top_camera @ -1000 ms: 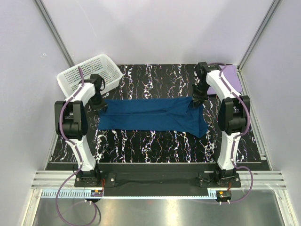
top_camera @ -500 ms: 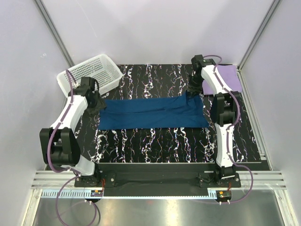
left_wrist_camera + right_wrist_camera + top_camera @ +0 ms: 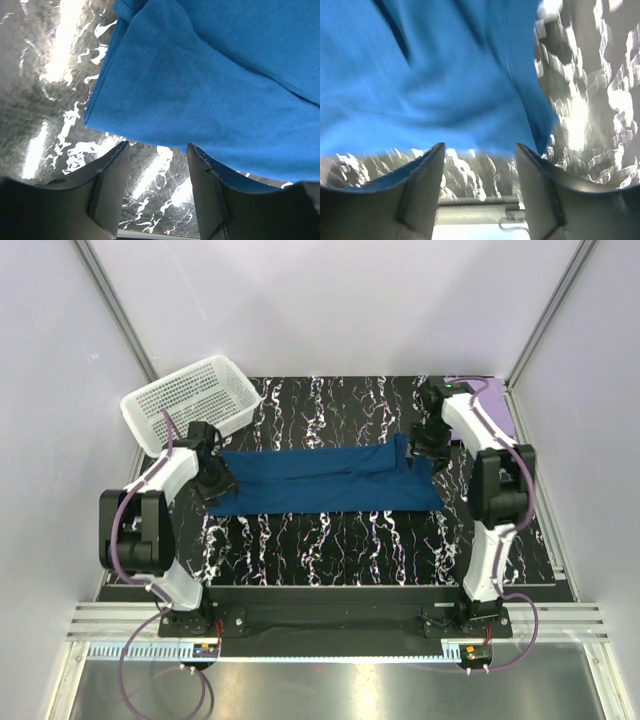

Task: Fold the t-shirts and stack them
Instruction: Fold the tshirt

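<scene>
In the left wrist view the left gripper (image 3: 157, 150) is standing with its jaws parted and nothing between them. The two fingers (image 3: 112, 180) are rising from the bottom of the frame. The teal-blue t-shirt (image 3: 210, 85) is lying just beyond the fingertips. It is filling the upper right of that frame, and its stitched hem is running down toward the left finger. Marbled table (image 3: 45, 100) is showing at the left.

In the right wrist view the right gripper (image 3: 480, 147) is likewise holding its jaws apart with an empty gap. The same shirt (image 3: 430, 75), blurred here, is covering the upper left and centre of the frame. Its lower edge is sitting right at the fingertips, and whether it is touching them cannot be told.

From the top camera, the teal-blue t-shirt (image 3: 330, 480) is lying as a long folded strip across the middle of the black marbled table (image 3: 320, 540). The left gripper (image 3: 215, 480) is hovering at the strip's left end and the right gripper (image 3: 425, 445) at its upper right corner.

The lavender t-shirt (image 3: 505, 410) is lying in the upper right corner of the table, partly hidden behind the right arm. The white perforated basket (image 3: 170, 380) is sitting at the upper left, tilted over the table's edge.
</scene>
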### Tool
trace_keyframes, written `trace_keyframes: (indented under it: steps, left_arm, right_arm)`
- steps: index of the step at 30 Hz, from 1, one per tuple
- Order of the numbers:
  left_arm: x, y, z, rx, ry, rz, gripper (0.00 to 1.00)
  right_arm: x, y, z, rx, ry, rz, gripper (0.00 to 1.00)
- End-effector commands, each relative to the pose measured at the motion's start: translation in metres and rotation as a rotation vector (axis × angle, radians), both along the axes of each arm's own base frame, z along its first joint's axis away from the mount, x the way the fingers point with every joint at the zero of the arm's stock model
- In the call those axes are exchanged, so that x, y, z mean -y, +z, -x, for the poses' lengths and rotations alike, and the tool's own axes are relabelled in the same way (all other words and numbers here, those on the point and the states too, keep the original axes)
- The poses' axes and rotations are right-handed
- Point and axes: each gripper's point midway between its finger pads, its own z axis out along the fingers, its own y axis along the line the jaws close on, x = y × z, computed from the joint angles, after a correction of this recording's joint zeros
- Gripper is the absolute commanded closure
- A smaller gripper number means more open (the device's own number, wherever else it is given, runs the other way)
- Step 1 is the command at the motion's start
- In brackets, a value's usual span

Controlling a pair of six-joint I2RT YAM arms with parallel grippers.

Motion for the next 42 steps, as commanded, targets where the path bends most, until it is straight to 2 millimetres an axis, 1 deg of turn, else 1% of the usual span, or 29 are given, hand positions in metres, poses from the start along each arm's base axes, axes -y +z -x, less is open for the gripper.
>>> trace_keyframes:
  steps: [1,2,3,5,6,7,8,9,11,13,15,16,17,19,20,21,22,25,27,28,29,30,31,33,34,35,38,40,42]
  left_arm:
    - [0.004,-0.005,-0.013,-0.002,0.012,0.03,0.48]
    - [0.002,-0.009,-0.012,-0.018,0.022,0.029,0.48]
    - [0.002,-0.012,-0.01,-0.032,0.028,0.029,0.49]
    - [-0.001,-0.024,-0.003,-0.085,0.046,0.022,0.53]
    - [-0.002,-0.027,0.0,-0.105,0.053,0.018,0.54]
    - [-0.004,-0.032,0.005,-0.129,0.063,0.009,0.54]
    - [-0.006,-0.036,0.009,-0.145,0.071,0.007,0.55]
    - [-0.007,-0.037,0.012,-0.154,0.072,0.002,0.55]
    - [-0.008,-0.04,0.016,-0.167,0.076,-0.004,0.55]
    - [-0.015,-0.044,0.021,-0.177,0.081,-0.041,0.55]
    - [-0.019,-0.047,0.027,-0.193,0.084,-0.063,0.55]
    - [-0.024,-0.049,0.031,-0.207,0.099,-0.072,0.55]
    - [-0.029,-0.05,0.033,-0.213,0.113,-0.075,0.55]
    - [-0.034,-0.054,0.041,-0.234,0.126,-0.085,0.55]
    - [-0.037,-0.054,0.043,-0.237,0.133,-0.086,0.55]
    - [-0.039,-0.053,0.044,-0.23,0.134,-0.099,0.55]
    - [-0.042,-0.055,0.05,-0.239,0.137,-0.108,0.55]
    - [-0.042,-0.051,0.054,-0.212,0.126,-0.115,0.55]
    - [-0.039,-0.046,0.053,-0.191,0.111,-0.097,0.55]
    - [-0.038,-0.04,0.051,-0.164,0.095,-0.091,0.55]
    - [-0.036,-0.035,0.05,-0.144,0.087,-0.082,0.53]
    - [-0.032,-0.03,0.048,-0.122,0.074,-0.061,0.53]
    - [-0.03,-0.02,0.044,-0.081,0.058,-0.055,0.52]
    - [-0.025,-0.008,0.038,-0.032,0.039,-0.033,0.5]
    - [-0.022,-0.002,0.037,-0.011,0.028,-0.031,0.49]
    - [-0.02,0.005,0.035,0.018,0.022,-0.03,0.48]
    - [-0.012,0.015,0.031,0.068,0.011,0.007,0.48]
    - [-0.009,0.017,0.03,0.084,0.002,0.026,0.48]
    - [-0.003,0.021,0.026,0.113,-0.021,0.054,0.48]
  right_arm:
    - [-0.001,0.04,0.012,0.142,-0.03,-0.045,0.4]
    - [-0.003,0.027,0.027,0.1,-0.037,-0.061,0.45]
    - [-0.003,0.027,0.032,0.106,-0.045,-0.065,0.51]
    - [-0.006,0.01,0.044,0.074,-0.059,-0.093,0.61]
    - [-0.008,0.006,0.047,0.065,-0.065,-0.103,0.64]
    - [-0.009,0.001,0.044,0.08,-0.074,-0.111,0.65]
    - [-0.009,-0.008,0.05,0.064,-0.093,-0.111,0.65]
    - [-0.007,-0.014,0.049,0.062,-0.105,-0.111,0.65]
    - [0.001,-0.024,0.048,0.052,-0.122,-0.087,0.66]
    - [0.011,-0.036,0.046,0.039,-0.144,-0.061,0.67]
    - [0.021,-0.047,0.052,0.006,-0.169,-0.032,0.69]
    - [0.031,-0.049,0.058,-0.015,-0.211,-0.014,0.7]
    - [0.036,-0.057,0.071,-0.049,-0.226,-0.002,0.7]
    - [0.043,-0.054,0.083,-0.05,-0.265,-0.004,0.7]
    - [0.052,-0.06,0.096,-0.07,-0.3,0.022,0.7]
    - [0.051,-0.056,0.099,-0.056,-0.307,0.011,0.7]
    - [0.045,-0.059,0.107,-0.074,-0.314,-0.027,0.7]
    - [0.034,-0.053,0.11,-0.07,-0.308,-0.095,0.71]
    - [0.029,-0.037,0.1,-0.021,-0.299,-0.13,0.7]
    - [0.031,-0.029,0.099,-0.014,-0.297,-0.123,0.7]
    - [0.031,-0.013,0.084,0.04,-0.29,-0.127,0.7]
    - [0.032,-0.002,0.078,0.07,-0.284,-0.125,0.69]
    - [0.032,0.014,0.067,0.108,-0.269,-0.132,0.67]
    - [0.028,0.022,0.058,0.119,-0.258,-0.156,0.64]
    - [0.02,0.025,0.054,0.125,-0.253,-0.202,0.63]
    - [0.016,0.023,0.052,0.121,-0.253,-0.225,0.62]
    - [0.003,0.002,0.052,0.082,-0.272,-0.299,0.63]
    - [-0.005,-0.02,0.059,0.044,-0.289,-0.337,0.63]
    - [-0.006,-0.037,0.068,0.007,-0.298,-0.337,0.64]
